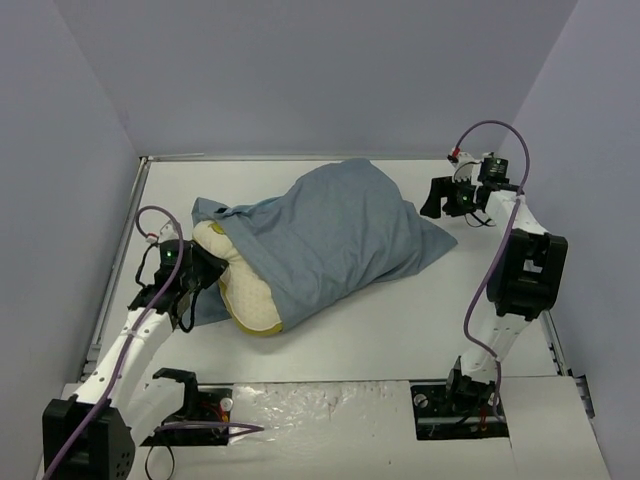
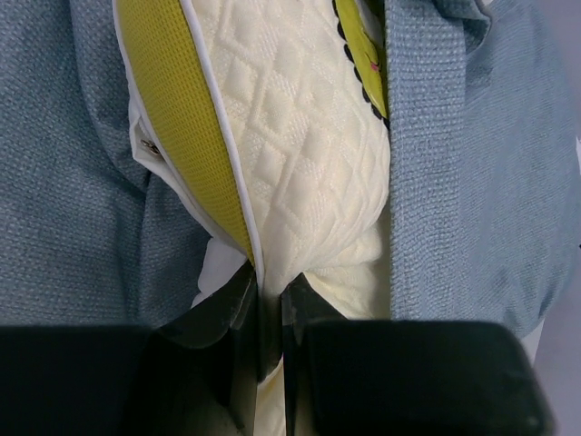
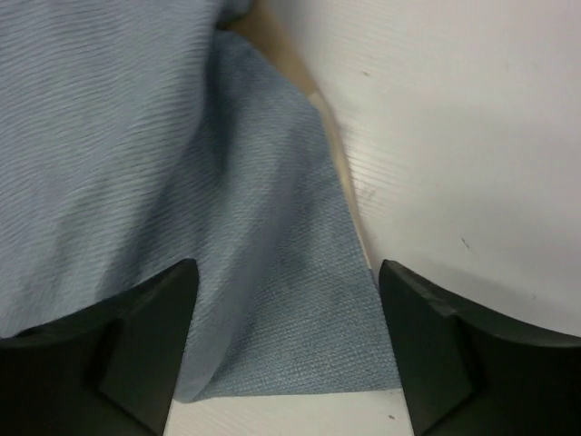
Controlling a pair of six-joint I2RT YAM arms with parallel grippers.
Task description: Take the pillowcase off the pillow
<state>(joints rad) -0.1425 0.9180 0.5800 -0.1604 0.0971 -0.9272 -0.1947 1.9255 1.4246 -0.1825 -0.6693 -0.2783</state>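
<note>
White desk (image 1: 400,310), centre: grey-blue pillowcase (image 1: 340,235) covering most of pillow (image 1: 245,290), cream end exposed left. My left pincer (image 2: 270,282): pinching pillow's yellow-banded edge. My right pincer (image 3: 286,272): spread, over pillowcase's right corner.

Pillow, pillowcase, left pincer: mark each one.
pillow (image 1: 247,290): top view, bare cream end outside the cloth.
pillowcase (image 1: 340,235): top view, middle of its grey-blue face.
left pincer (image 2: 270,307): left wrist view, between fingertips shut on the pillow's edge.
</note>
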